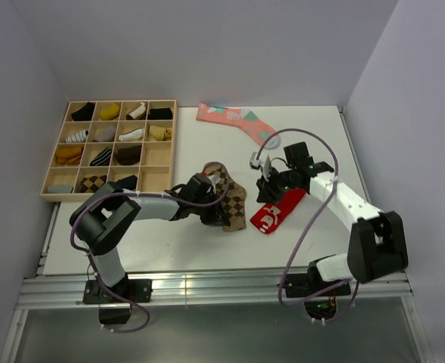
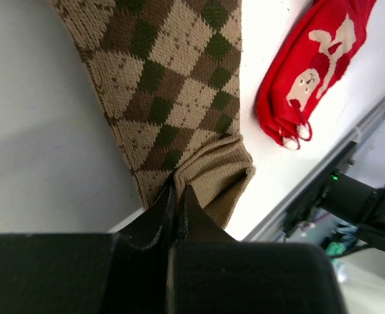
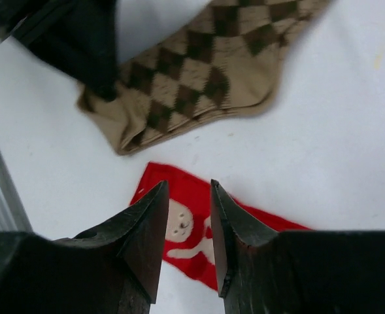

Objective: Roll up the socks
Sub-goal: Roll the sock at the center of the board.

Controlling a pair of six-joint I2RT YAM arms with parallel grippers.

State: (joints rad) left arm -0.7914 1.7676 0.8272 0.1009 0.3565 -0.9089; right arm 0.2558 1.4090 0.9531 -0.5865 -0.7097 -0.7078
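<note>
Two hands inspected, operator. Your left hand (image 2: 177,191) is pressed together, its tips pinching the argyle sock (image 1: 236,203) at the ribbed cuff end, where the knit is folded. That sock lies around the middle of the tabletop (image 1: 177,246), with its brown-and-tan patterned length flat on the surface. Your right hand (image 3: 189,190) stands spread with nothing between its fingers, hovering over the red sock (image 1: 279,210) with the white figure. The red sock lies just right of the argyle sock, with a strip of bare tabletop between them. A pink sock (image 1: 233,119) with teal patches lies at the far edge. A wooden tray (image 1: 169,147) of compartments holding rolled socks sits at the far left corner.
</note>
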